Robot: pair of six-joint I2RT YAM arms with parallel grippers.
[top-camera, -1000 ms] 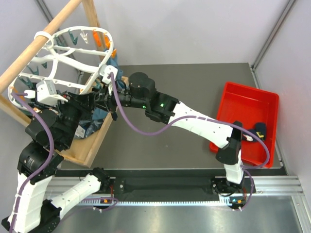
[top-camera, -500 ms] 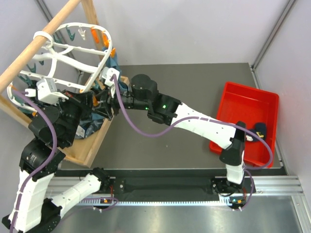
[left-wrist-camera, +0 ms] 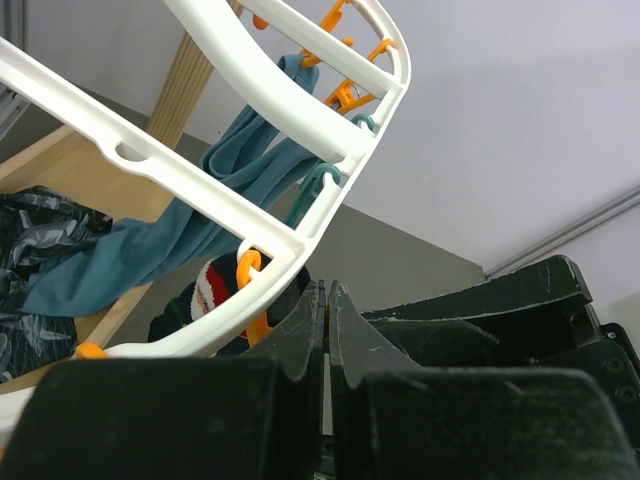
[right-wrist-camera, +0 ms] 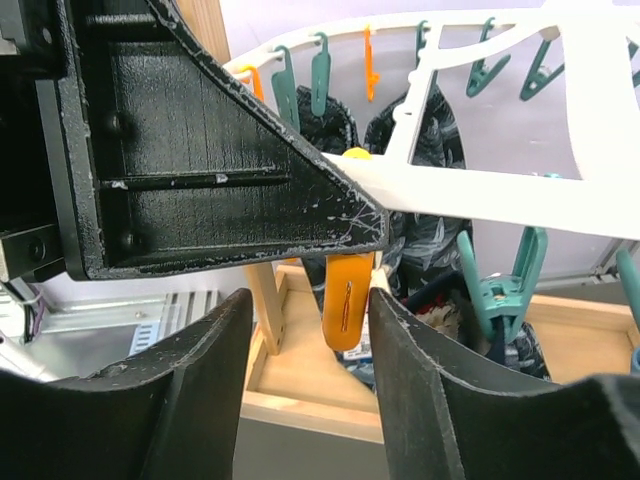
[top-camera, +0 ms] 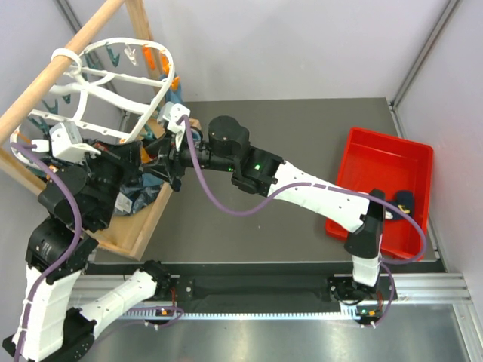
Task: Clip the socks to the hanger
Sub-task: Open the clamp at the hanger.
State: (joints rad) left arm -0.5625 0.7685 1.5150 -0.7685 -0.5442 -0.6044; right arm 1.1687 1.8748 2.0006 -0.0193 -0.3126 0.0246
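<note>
The white hanger (top-camera: 161, 98) hangs from the wooden pole at the upper left. My left gripper (top-camera: 145, 153) reaches under its rim. In the left wrist view my left gripper (left-wrist-camera: 328, 295) is shut just below the hanger's rim (left-wrist-camera: 200, 190), beside an orange clip (left-wrist-camera: 258, 320). A navy sock with a red-and-white cuff (left-wrist-camera: 205, 290) hangs behind that rim. My right gripper (right-wrist-camera: 308, 300) is open, and the orange clip (right-wrist-camera: 345, 295) dangles between its fingers without being gripped, under the left gripper's finger (right-wrist-camera: 200, 170). Another sock (top-camera: 404, 202) lies in the red bin.
The red bin (top-camera: 377, 162) stands at the table's right edge. A wooden frame (top-camera: 143, 219) at the left holds a dark patterned cloth (left-wrist-camera: 40, 260). A teal garment (left-wrist-camera: 240, 170) hangs on the hanger. Teal clips (right-wrist-camera: 510, 295) dangle close to my right fingers.
My left gripper has shut. My right gripper has opened and now has the orange clip between its fingers. The hanger has swung a little.
</note>
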